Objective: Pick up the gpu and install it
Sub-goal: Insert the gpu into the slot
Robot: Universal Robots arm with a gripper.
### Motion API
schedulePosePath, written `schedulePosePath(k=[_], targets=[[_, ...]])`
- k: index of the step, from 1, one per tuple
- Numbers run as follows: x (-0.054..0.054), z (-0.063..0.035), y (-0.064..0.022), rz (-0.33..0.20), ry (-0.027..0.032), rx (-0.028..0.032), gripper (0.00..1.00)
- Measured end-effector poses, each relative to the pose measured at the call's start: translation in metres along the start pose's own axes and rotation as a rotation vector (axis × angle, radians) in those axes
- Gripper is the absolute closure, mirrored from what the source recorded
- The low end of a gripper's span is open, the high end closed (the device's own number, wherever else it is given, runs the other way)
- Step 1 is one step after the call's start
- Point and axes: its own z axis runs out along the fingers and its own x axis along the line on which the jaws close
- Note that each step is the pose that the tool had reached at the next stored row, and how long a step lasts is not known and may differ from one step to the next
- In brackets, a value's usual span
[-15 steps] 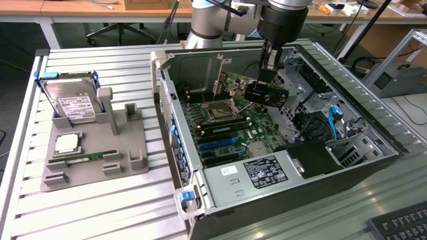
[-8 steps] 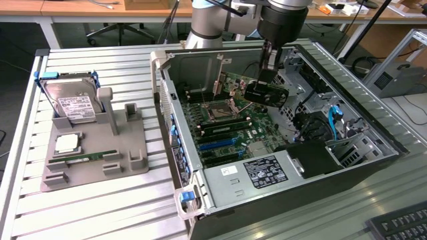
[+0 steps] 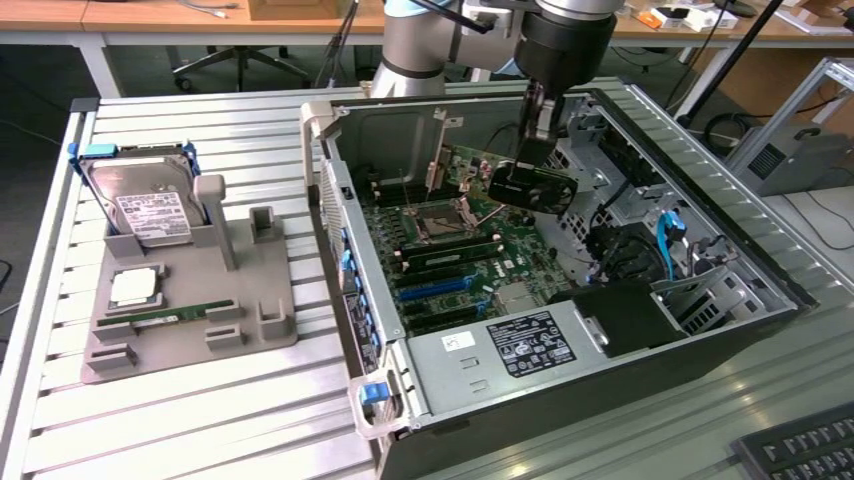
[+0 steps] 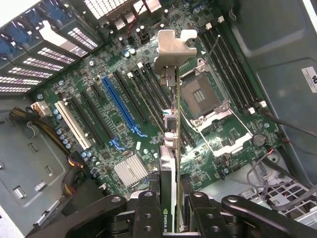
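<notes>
The gpu [image 3: 533, 190] hangs above the motherboard [image 3: 527, 265] inside the case [image 3: 601, 420].

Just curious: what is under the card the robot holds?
The green motherboard with black slots and one blue slot. The thin black card with a silver bracket hides the strip directly beneath it.

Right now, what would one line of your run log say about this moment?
hand: shut on gpu | gpu: held on edge above motherboard, inside open computer case | install: not yet seated in a slot
</notes>
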Motion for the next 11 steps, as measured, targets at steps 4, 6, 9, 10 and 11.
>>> schedulePosePath(k=[4,6,9,10,11], targets=[[0.0,0.0,0.0,-0.004,-0.0002,0.0,0.73],[0.0,0.0,0.0,-0.006,-0.0004,0.0,0.73],[0.0,0.0,0.0,-0.01,-0.0007,0.0,0.73],[0.0,0.0,0.0,-0.011,-0.0007,0.0,0.73],[0.0,0.0,0.0,-0.013,-0.0009,0.0,0.73]])
